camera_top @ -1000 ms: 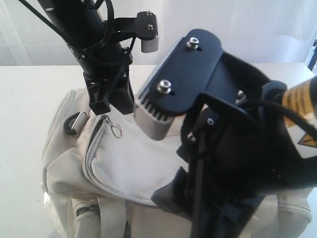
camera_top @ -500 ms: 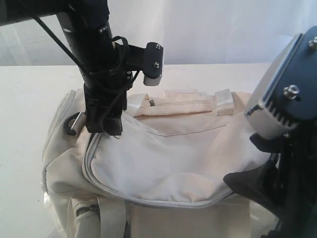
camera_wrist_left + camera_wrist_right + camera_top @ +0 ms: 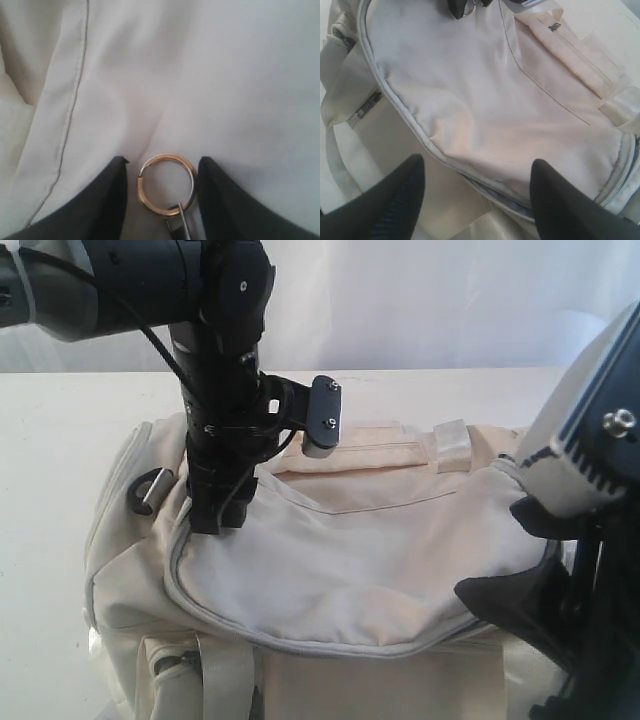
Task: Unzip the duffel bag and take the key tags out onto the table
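Note:
The cream duffel bag (image 3: pixel 340 560) lies on the white table (image 3: pixel 60 440), its top flap down and edged with grey zipper piping (image 3: pixel 395 100). My left gripper (image 3: pixel 215 525) presses down at the bag's left end. In the left wrist view it (image 3: pixel 162 161) stands open, its black fingers either side of the zipper's metal pull ring (image 3: pixel 141 187), which lies flat on the fabric. My right gripper (image 3: pixel 477 162) hangs open above the bag's front edge, where the zipper (image 3: pixel 505 200) gapes slightly. The key tags are hidden.
The right arm (image 3: pixel 590 460) fills the exterior view's right foreground. A black strap ring (image 3: pixel 150 488) sits at the bag's left end, webbing handles (image 3: pixel 452 440) at the back and front, and a side pocket zip (image 3: pixel 365 107) on the front wall.
The right arm has pulled back to the right, uncovering the flap. The left arm has come down over the pull ring, and the flap's left corner now lies flat.

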`<state>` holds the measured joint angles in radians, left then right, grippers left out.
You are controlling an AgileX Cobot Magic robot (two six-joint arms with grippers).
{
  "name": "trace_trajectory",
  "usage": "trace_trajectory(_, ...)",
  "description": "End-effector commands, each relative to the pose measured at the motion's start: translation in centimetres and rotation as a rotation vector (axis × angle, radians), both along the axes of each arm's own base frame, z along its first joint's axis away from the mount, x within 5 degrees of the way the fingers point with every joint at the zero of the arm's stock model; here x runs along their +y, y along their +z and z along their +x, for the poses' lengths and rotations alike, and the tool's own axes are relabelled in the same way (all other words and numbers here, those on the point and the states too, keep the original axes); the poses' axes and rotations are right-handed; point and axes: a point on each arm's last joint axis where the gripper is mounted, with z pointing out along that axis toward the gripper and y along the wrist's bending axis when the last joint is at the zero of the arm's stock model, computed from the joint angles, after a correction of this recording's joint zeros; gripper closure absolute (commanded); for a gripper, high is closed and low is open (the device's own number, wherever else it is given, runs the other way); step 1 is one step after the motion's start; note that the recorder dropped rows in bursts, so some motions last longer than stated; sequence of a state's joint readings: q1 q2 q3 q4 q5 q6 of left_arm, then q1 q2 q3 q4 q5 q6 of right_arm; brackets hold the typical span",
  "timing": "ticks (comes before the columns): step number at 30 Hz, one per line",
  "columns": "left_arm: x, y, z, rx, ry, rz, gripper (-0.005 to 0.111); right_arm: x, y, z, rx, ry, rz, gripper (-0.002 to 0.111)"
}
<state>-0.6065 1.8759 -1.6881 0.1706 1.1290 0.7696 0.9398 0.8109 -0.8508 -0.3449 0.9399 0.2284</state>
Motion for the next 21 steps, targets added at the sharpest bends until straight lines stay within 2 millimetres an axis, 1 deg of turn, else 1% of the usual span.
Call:
trace_trajectory(1, -0.3, -0.2, -1.3, 0.081, 0.054, 0.041, 0.067, -0.1, 0.0, 0.0, -0.015, -0.004, 0.003, 0.050)
trace_trajectory(5, -0.2, -0.2, -1.2, 0.076, 0.083, 0.044, 0.067, -0.1, 0.0, 0.0, -0.015, -0.004, 0.001, 0.050)
trace_trajectory(7, -0.2, -0.1, -1.2, 0.074, 0.085, 0.042, 0.069, -0.1, 0.0, 0.0, -0.015, -0.004, 0.001, 0.050)
trace_trajectory(10, -0.1, 0.0, -1.3, 0.068, 0.097, 0.042, 0.081, -0.2, 0.0, 0.0, -0.014, -0.006, -0.003, 0.050)
trace_trajectory(11, -0.1, 0.0, -1.2, 0.063, 0.107, 0.046, 0.087, -0.2, 0.0, 0.0, -0.015, -0.007, -0.006, 0.050)
trace_trajectory(13, 0.0, 0.3, -1.3, 0.053, 0.107, 0.047, 0.095, -0.2, 0.0, 0.0, -0.015, -0.007, -0.006, 0.050)
trace_trajectory(15, 0.1, 0.6, -1.4, 0.044, 0.115, 0.044, 0.099, -0.2, 0.0, 0.0, -0.015, -0.007, -0.006, 0.050)
trace_trajectory(16, 0.2, 0.7, -1.4, 0.040, 0.136, 0.039, 0.098, -0.2, 0.0, 0.0, -0.015, -0.007, -0.006, 0.050)
trace_trajectory(18, 0.2, 0.8, -1.4, 0.038, 0.173, 0.032, 0.093, -0.2, 0.0, 0.0, -0.014, -0.009, -0.004, 0.050)
trace_trajectory(21, 0.2, 1.0, -1.5, 0.033, 0.203, 0.026, 0.072, -0.2, 0.0, 0.0, -0.013, -0.010, -0.003, 0.050)
